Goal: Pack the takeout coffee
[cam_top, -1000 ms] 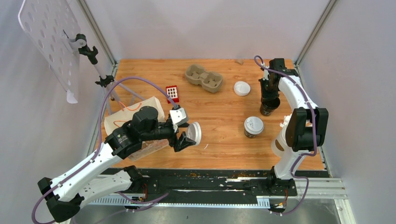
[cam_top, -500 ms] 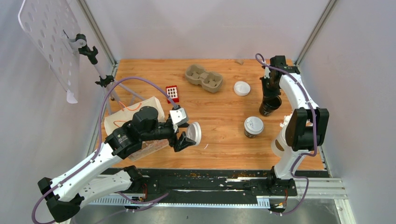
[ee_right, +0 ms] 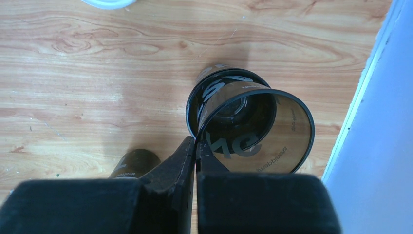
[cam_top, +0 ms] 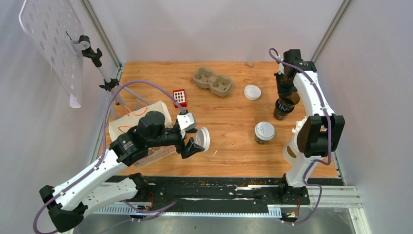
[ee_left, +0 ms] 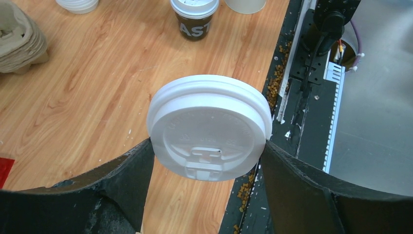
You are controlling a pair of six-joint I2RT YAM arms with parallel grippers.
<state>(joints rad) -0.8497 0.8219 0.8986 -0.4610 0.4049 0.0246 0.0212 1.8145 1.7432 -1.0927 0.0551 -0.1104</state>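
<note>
Cups were at two places on the right side of the bench (cam_top: 229, 122). One lidded cup (cam_top: 264, 131) stood upright on the wood toward the front, apart from both arms. The open cup (cam_top: 281, 108), dark and without lid, was near the right edge and tilted. The right tool (ee_right: 196, 146) was clamped on its rim, the fingers pressed together on the wall. We saw a second dark rim just under it; whether the two were nested, we could not tell. The left tool (ee_left: 208, 146) hung over the front left of the bench, its fingers pressed on both sides of a white lid (ee_left: 209, 122). A loose lid (cam_top: 252, 92) lay near the pulp tray (cam_top: 212, 82) at the back.
</note>
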